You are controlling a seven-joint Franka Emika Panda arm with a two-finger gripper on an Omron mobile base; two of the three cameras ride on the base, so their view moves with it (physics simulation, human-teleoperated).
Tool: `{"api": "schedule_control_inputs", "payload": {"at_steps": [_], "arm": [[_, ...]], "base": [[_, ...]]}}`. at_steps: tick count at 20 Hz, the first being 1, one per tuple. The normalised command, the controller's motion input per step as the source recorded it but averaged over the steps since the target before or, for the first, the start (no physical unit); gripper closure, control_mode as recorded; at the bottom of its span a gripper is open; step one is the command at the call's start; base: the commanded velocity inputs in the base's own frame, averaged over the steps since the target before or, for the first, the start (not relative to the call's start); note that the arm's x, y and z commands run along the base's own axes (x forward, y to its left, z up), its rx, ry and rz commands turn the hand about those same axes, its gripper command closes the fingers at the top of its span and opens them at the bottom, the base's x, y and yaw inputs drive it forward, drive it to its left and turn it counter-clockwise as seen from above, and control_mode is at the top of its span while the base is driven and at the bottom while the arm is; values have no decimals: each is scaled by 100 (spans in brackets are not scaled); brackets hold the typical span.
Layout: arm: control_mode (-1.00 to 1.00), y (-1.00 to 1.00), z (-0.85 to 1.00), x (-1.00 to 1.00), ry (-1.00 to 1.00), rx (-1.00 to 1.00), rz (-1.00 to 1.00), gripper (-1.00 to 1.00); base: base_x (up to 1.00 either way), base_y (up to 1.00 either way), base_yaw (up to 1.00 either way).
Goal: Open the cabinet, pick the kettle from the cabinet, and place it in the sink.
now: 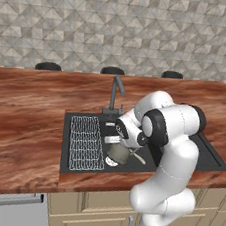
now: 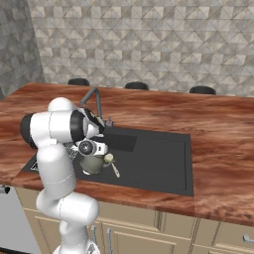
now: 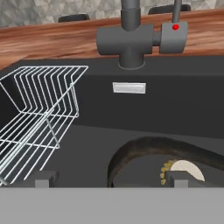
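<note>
Releasing step, we judge: squat dull grey metal kettle [image 1: 118, 153] with dark arched handle sits inside the black rectangular sink [image 1: 207, 157], beside the white wire rack [image 1: 86, 143]. Two-finger gripper [image 3: 111, 178] hangs just above it, jaws spread, holding nothing. Next we'd lift clear, avoiding the dark faucet [image 1: 115, 93].

You saw a reddish-brown wooden countertop [image 1: 28, 119] with flowing grain and a smooth, faintly satin finish. The black rectangular sink basin [image 3: 183, 109] set into it looked matt, like composite or coated metal, and the slim dark angular faucet [image 3: 130, 37] was matt too. The white wire grid rack [image 3: 41, 109] read as thin coated metal. The squat dull grey metal kettle [image 2: 92, 163] had a brushed, unpolished look and a dark arched handle [image 3: 144, 146]. The beige panelled cupboard fronts [image 1: 96, 218] looked painted and smooth, and the grey patterned wall tiles [image 1: 121, 25] looked like rough stone.
</note>
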Motion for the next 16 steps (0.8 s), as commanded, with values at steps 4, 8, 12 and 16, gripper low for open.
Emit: {"api": "schedule_control_inputs", "payload": {"at_steps": [4,8,12,16], "arm": [[-100,0,0,0,0,0,0,-100],[-100,0,3,-2,4,0,0,-100],[-100,0,20,-17,4,0,-3,-100],[-100,0,32,-22,8,0,-6,-100]], "base": [[0,0,0],[0,0,0],[0,0,0],[0,0,0]]}}
